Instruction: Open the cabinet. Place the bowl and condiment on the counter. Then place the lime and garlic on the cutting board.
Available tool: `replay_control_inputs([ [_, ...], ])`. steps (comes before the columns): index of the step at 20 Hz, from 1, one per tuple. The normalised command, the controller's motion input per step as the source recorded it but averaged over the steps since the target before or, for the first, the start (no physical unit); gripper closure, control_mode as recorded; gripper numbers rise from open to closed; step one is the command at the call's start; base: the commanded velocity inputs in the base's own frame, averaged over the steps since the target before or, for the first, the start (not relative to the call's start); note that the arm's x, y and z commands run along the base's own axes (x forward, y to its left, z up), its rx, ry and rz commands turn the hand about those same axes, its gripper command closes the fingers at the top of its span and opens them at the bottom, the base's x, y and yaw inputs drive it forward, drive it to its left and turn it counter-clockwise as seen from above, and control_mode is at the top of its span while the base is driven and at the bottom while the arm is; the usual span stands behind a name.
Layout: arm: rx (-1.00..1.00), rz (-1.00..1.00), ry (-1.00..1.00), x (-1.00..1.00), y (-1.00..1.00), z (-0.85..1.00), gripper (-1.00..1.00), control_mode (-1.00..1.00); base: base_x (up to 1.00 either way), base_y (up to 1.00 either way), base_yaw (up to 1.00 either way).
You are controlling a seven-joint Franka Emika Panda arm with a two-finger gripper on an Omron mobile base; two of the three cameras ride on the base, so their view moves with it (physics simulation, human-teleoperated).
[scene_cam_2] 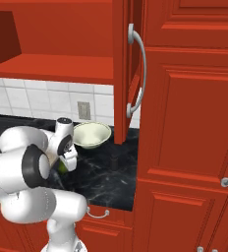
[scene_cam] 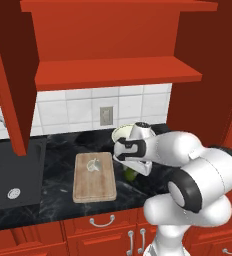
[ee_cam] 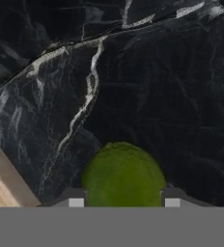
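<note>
Hand view: gripper [ee_cam: 123, 201] low over the lime [ee_cam: 123, 174], a fingertip [ee_cam: 76, 200] at each flank, seemingly touching; whether it truly pinches the lime I cannot tell. The lime sits on the counter [ee_cam: 147, 87], with a cutting board [ee_cam: 0, 181] corner at 8 o'clock. Left base view: the garlic [scene_cam: 93, 165] lies on the board's far half, the lime at 3 o'clock of the board. Beyond, the bowl [scene_cam_2: 91, 134] is on the counter. The cabinet [scene_cam: 113, 70] is open, both doors [scene_cam_2: 130, 69] swung out.
</note>
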Motion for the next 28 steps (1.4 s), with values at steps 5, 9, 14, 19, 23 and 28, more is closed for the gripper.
replay_control_inputs([
  [5,0.00,0.08,0.00,-0.05,0.00,-0.60,1.00,-1.00,0.00,0.00,0.00],
  [9,0.00,0.09,0.00,-0.09,0.00,-0.65,1.00,-1.00,0.00,0.00,0.00],
  [14,0.00,0.10,0.01,-0.32,0.00,-0.68,1.00,-1.00,0.00,0.00,0.00],
  [19,0.00,0.09,0.02,-0.65,-0.11,-0.77,1.00,-1.00,0.00,0.00,0.00],
  [23,0.00,0.05,-0.01,-0.63,-0.01,-0.12,1.00,-1.00,0.00,0.00,0.00],
  [28,0.00,0.04,-0.04,-0.71,0.00,0.07,1.00,-1.00,0.00,0.00,0.00],
])
